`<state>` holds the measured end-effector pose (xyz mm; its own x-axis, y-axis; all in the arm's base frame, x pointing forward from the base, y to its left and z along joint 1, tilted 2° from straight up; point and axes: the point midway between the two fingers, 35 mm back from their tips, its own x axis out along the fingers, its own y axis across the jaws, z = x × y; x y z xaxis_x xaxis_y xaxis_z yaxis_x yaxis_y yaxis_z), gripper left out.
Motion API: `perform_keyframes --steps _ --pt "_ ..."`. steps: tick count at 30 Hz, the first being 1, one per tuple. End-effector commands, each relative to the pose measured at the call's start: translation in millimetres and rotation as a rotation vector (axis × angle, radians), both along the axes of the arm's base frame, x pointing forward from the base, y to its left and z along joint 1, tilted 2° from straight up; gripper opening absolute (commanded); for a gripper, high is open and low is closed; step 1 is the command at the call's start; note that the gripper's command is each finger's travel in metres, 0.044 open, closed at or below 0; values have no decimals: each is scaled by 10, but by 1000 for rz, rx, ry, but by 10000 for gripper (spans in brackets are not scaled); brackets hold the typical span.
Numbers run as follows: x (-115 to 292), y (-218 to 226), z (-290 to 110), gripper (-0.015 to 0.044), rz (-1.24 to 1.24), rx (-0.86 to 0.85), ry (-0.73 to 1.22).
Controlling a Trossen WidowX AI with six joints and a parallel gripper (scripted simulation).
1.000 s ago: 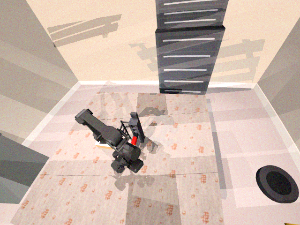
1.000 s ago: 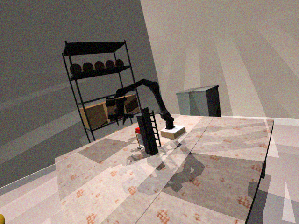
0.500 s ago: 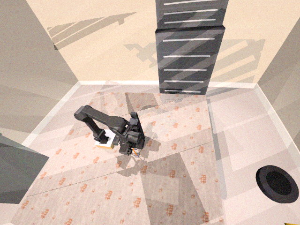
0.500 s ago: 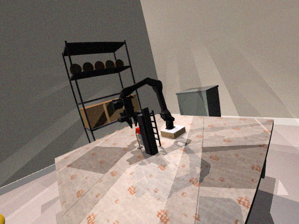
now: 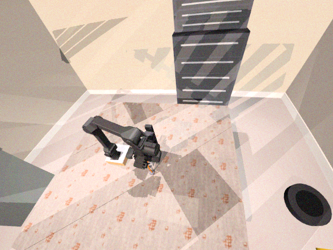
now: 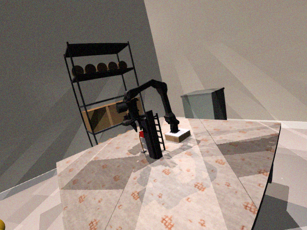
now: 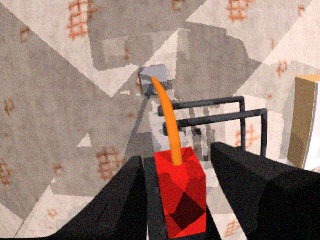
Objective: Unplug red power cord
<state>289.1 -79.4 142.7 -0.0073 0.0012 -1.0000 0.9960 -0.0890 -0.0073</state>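
Your hand (image 7: 176, 187) part-open, fingers flanking plug (image 7: 180, 190), not yet clamped: aligned for pull. Plug seated in strip (image 6: 151, 133), upright mid-counter (image 6: 173, 188) toward far edge; cord (image 7: 167, 116) trails down to counter.

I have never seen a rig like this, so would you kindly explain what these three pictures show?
One dark robot arm stands on a small block on a patterned table. One picture looks down from above, one looks from the side with a shelf rack behind, and one is taken from the wrist. There the gripper straddles a red plug with an orange cord, seated in the upright black power strip. Its fingers are open, so it holds nothing yet.
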Motion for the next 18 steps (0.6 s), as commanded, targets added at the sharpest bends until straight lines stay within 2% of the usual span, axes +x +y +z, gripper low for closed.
perform_keyframes --steps 1,18 --pt "1 79 1 160 -3 5 1" --pt "5 269 -14 160 -3 6 1"
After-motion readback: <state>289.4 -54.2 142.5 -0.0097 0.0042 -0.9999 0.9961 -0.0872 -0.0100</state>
